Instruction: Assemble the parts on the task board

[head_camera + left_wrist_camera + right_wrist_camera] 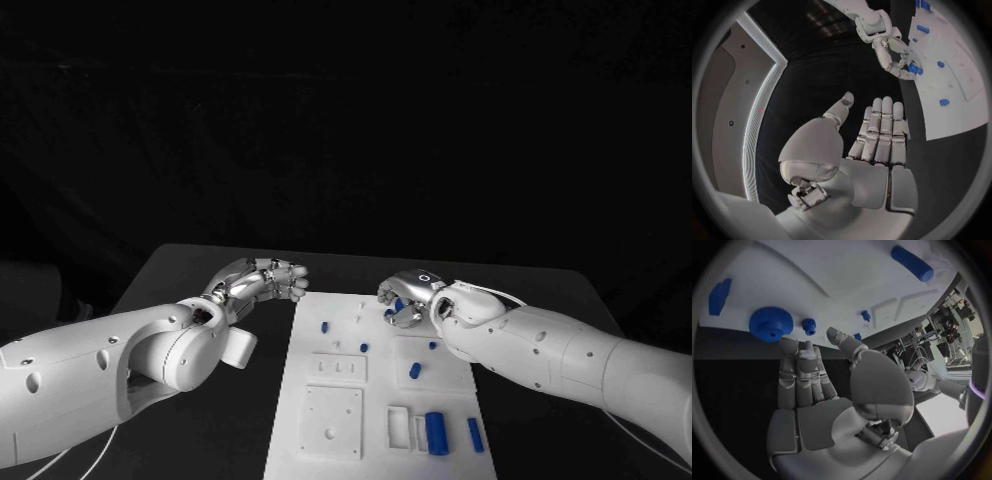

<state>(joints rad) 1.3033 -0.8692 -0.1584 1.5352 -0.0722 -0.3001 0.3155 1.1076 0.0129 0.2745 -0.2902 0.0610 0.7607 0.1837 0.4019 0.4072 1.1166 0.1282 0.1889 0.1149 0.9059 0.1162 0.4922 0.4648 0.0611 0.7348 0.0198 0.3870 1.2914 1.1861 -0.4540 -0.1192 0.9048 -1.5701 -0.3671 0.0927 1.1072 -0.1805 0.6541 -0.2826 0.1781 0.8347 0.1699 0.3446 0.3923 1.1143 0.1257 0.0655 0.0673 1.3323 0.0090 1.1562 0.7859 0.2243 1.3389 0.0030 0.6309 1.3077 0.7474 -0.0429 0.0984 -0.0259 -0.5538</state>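
Observation:
The white task board [378, 395] lies in the middle of the black table. A blue toothed wheel [395, 308] sits near its far edge. My right hand [410, 298] is down right beside it, fingers stretched out and thumb apart. In the right wrist view the fingertips [787, 346] reach the wheel [770, 323] without closing round it. A small blue knob [809, 326] stands beside the wheel. My left hand [268, 279] hangs over the bare table off the board's far left corner, with flat fingers [881, 130] and nothing in it.
Other blue parts lie on the board: a short peg [326, 327], a stud [364, 348], a slanted pin [415, 370], and a thick cylinder [436, 433] with a thin rod [476, 435] near the front. A square plate and an oblong slotted plate sit on its left half.

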